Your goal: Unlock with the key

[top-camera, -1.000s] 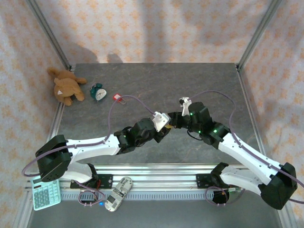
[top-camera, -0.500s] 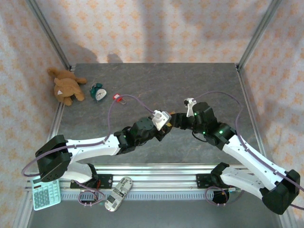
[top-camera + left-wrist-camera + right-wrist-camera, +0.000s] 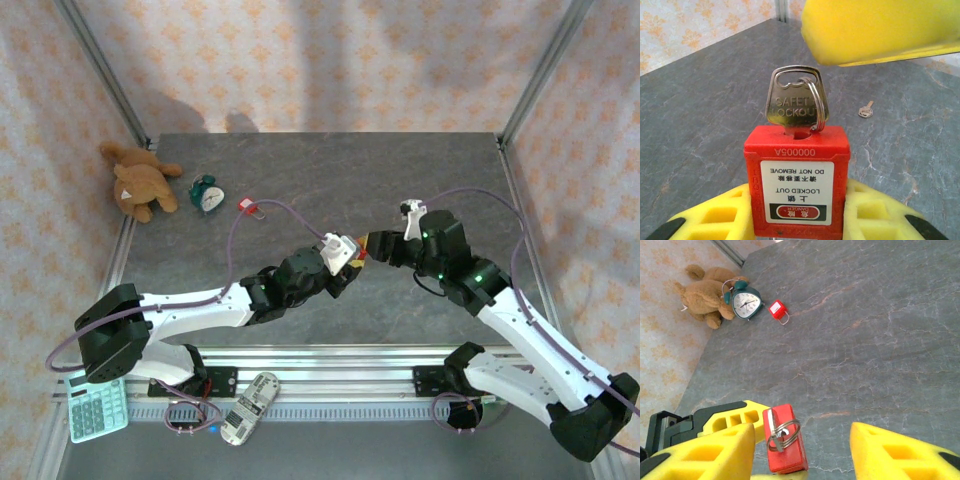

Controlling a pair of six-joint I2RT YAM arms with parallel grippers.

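Red padlock [image 3: 797, 190] clamped in the left gripper [image 3: 797, 222] above mid-table, its key [image 3: 792, 105] seated, bow projecting along the lock's long axis toward the right gripper [image 3: 802, 442]. The right jaws stand open back from the bow, not touching it; this arm appears placed to turn it

Robot lab test cell. Aluminium frame posts [image 3: 103, 75] hung with patterned backdrop cloth [image 3: 300, 60] enclose a grey slab table [image 3: 400, 170]. Left arm [image 3: 190, 310] and right arm [image 3: 520, 320] sit by a mounting rail [image 3: 340, 410]. Stray props: teddy bear [image 3: 140, 182], alarm clock [image 3: 208, 194], calculator [image 3: 97, 408].
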